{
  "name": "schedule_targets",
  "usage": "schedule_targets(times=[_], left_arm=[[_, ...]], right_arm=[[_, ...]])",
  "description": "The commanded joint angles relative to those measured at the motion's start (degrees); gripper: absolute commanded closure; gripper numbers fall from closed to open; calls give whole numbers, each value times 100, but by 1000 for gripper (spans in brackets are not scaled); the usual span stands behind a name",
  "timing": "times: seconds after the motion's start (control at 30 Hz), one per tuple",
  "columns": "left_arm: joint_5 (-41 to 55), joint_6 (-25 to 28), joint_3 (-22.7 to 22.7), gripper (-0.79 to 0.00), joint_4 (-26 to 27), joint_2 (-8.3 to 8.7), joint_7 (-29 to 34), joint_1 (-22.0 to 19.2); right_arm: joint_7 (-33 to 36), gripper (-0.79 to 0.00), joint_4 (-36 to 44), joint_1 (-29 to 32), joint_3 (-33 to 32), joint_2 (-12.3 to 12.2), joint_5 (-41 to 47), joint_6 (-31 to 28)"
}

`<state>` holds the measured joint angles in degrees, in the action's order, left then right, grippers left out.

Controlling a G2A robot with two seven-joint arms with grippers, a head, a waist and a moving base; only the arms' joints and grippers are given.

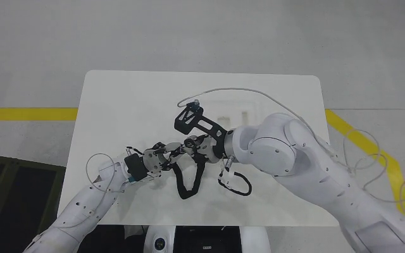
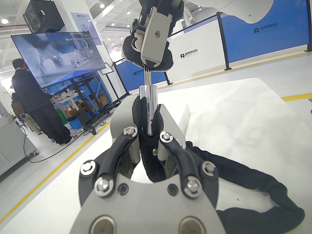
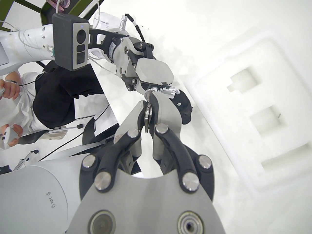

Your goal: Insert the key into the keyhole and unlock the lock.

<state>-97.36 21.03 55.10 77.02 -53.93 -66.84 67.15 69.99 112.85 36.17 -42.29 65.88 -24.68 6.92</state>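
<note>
Well above the middle of the white table, the left gripper [image 2: 149,112] pinches a shiny chrome cylinder lock [image 2: 148,94]. Its black fabric-sleeved cable [image 2: 243,171] hangs in a loop above the tabletop. Just beyond, a small silver key [image 2: 147,77] has its tip at the cylinder's end, clamped between the right gripper's [image 3: 147,109] fingers. Farther back lies a white foam tray [image 3: 256,103] with recesses.
</note>
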Motion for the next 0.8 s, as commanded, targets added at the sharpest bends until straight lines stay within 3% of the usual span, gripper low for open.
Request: schedule_targets(times=[0.0, 0.07, 0.5, 0.63, 0.7, 0.77], left_arm=[[0, 0, 0, 0, -1, 0, 1, 0], [0, 0, 0, 0, -1, 0, 1, 0], [0, 0, 0, 0, -1, 0, 1, 0], [0, 0, 0, 0, -1, 0, 1, 0], [42, -28, 7, 0, 38, -5, 113, 31], [113, -12, 43, 0, 105, -7, 259, 86]], right_arm=[[3, -646, 6, -11, 1, 9, -14, 8], [4, -690, 0, -11, 2, 16, -19, 8], [-199, -699, 175, 70, -215, 7, -280, -145], [-375, -539, 281, 386, -603, -82, -177, -372], [-389, -403, 338, 547, -810, -138, -220, -522], [-483, -348, 388, 728, -1018, -187, -174, -710]])
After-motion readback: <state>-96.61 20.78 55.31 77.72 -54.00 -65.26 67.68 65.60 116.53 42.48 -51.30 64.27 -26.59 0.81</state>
